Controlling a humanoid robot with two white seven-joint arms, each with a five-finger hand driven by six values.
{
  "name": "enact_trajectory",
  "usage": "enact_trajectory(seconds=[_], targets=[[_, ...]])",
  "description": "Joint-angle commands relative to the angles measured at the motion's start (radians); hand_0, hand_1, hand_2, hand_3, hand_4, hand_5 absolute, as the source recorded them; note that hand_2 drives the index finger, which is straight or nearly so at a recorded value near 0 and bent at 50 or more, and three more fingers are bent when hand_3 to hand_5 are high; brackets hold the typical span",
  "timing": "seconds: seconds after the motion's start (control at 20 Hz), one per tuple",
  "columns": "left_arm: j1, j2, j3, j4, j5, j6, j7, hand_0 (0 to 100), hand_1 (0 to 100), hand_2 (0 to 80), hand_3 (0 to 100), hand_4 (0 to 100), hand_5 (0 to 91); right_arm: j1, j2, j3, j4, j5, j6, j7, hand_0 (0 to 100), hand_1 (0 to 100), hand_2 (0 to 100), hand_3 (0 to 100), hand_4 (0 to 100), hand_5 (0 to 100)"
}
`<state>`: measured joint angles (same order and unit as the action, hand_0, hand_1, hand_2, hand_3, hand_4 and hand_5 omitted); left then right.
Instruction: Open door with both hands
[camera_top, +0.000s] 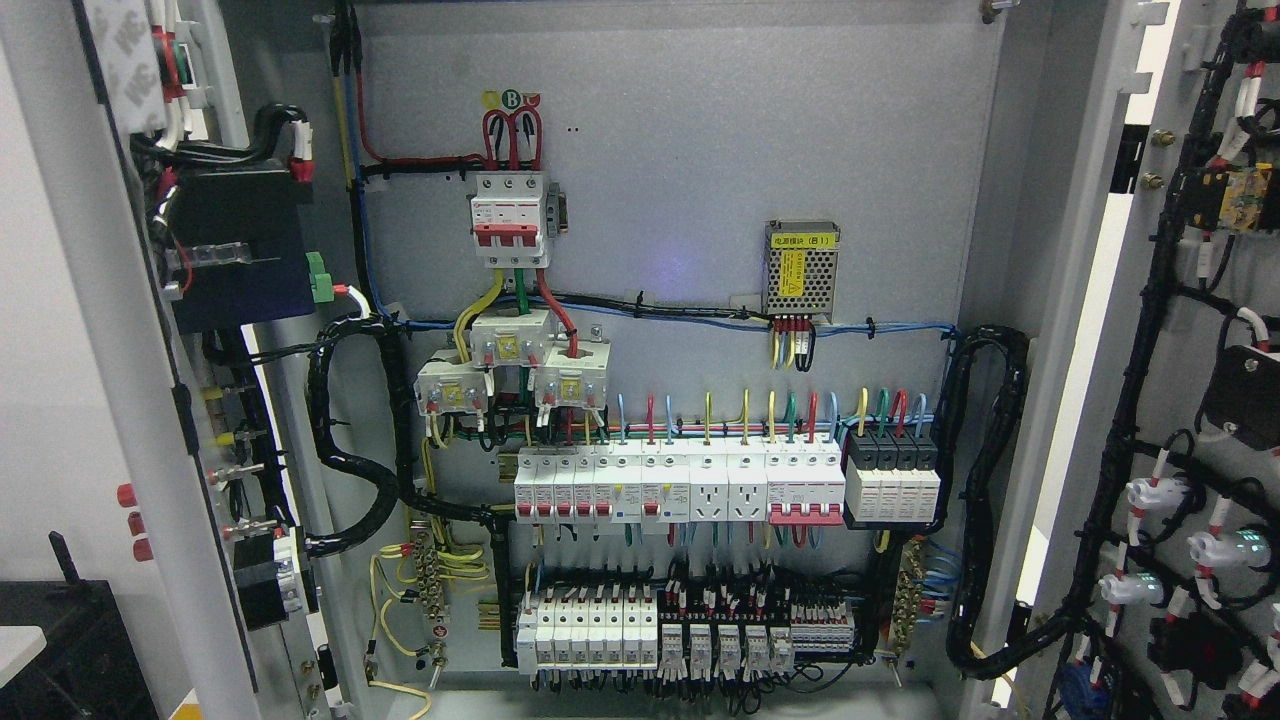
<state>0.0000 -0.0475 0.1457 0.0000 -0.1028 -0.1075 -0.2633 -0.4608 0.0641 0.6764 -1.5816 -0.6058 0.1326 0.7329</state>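
Neither hand is seen anywhere in the head view, so whether the fingers are released, clenched or grasping cannot be told. The task's thing, the double door, is found swung wide to both sides: the left door (130, 330) stands edge-on at the picture's left with red buttons (133, 522) showing on its outer face, and the right door (1190, 400) fills the right edge, its inner face strung with black cable bundles (1120, 420) and white lamp backs (1150, 495). By the look of it the opening is judged done. Between the doors the cabinet (700, 120) is laid open. Inside it, a red-handled main breaker (511, 220) is mounted high, a perforated power supply (801, 270) to its right, a row of white breakers (680, 485) across the middle, and terminal blocks (690, 630) along the bottom. Risk is judged to lie in the exposed wiring: a hand brought back into view could be snagged on the looped black conduit (985, 500) near the right hinge, or a breaker lever could be knocked.
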Motion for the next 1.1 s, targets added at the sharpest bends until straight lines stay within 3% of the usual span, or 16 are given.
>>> enact_trajectory(seconds=[0.0, 0.75, 1.05], targets=[[0.011, 0.0, 0.0, 0.017, 0.0, 0.0, 0.001, 0, 0, 0.0, 0, 0, 0.0, -0.006, 0.014, 0.063, -0.012, 0.001, 0.001, -0.021, 38, 0, 0, 0, 0, 0], [0.011, 0.0, 0.002, 0.017, 0.0, 0.0, -0.001, 0, 0, 0.0, 0, 0, 0.0, -0.03, 0.028, 0.114, -0.011, 0.02, 0.001, -0.076, 38, 0, 0, 0, 0, 0], [0.011, 0.0, 0.002, 0.017, 0.0, 0.0, 0.001, 0, 0, 0.0, 0, 0, 0.0, -0.032, 0.028, 0.126, -0.008, 0.024, 0.001, -0.079, 38, 0, 0, 0, 0, 0]])
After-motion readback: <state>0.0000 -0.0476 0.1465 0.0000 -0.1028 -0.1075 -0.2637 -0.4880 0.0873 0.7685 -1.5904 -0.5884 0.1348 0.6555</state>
